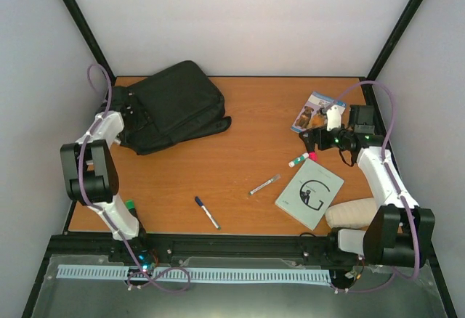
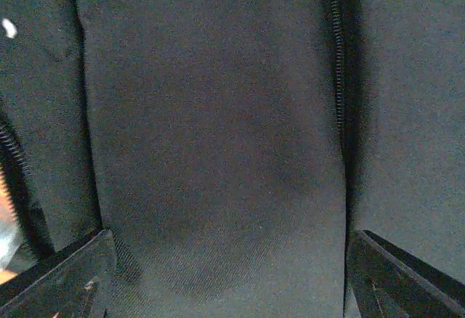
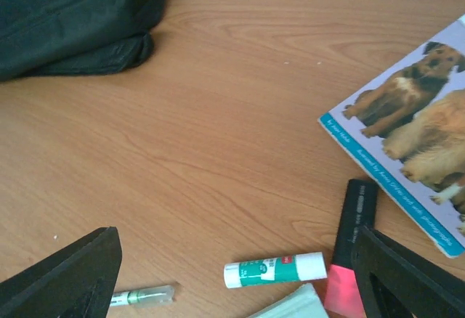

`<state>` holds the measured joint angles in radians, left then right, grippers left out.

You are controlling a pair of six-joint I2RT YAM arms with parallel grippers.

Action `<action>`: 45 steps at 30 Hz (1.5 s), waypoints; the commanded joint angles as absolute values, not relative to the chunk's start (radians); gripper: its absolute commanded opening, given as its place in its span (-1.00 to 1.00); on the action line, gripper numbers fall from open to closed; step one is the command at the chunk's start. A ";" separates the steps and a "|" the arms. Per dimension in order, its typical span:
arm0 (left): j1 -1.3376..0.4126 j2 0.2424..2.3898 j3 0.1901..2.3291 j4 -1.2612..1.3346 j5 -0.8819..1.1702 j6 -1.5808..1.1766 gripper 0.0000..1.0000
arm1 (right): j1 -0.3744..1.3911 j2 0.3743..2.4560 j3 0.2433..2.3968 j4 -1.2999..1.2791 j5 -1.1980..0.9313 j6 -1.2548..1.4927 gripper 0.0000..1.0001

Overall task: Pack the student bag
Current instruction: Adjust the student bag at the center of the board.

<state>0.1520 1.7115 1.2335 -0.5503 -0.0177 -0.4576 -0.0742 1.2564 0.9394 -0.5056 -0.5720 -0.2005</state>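
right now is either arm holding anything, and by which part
Nothing is held. The left gripper is open over the student bag; the right gripper is open above the table, near the glue stick.

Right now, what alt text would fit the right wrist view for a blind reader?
The right gripper hangs open over a wooden table; a glue stick, a highlighter and a pen lie low in frame between its fingers. A dog book sits at the right edge, the bag at top left.

On the orange wooden table (image 1: pixel 232 165) I note: glossy dog-picture book (image 1: pixel 317 112) far right; white-green glue stick (image 1: pixel 298 160) near pale booklet with black G (image 1: pixel 309 194); clear pen (image 1: pixel 264 185); blue-capped marker (image 1: pixel 206 212); beige pouch (image 1: pixel 352 213).
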 commanded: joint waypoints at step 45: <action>-0.165 1.770 1.133 -0.530 0.192 -0.647 0.44 | -0.057 1.314 0.954 -0.564 -0.816 -0.281 0.69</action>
<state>-0.0208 1.8240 1.1828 -0.5606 0.1139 -0.6033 -0.0643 1.3079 0.9340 -0.5587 -0.7799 -0.2737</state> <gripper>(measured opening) 0.721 0.847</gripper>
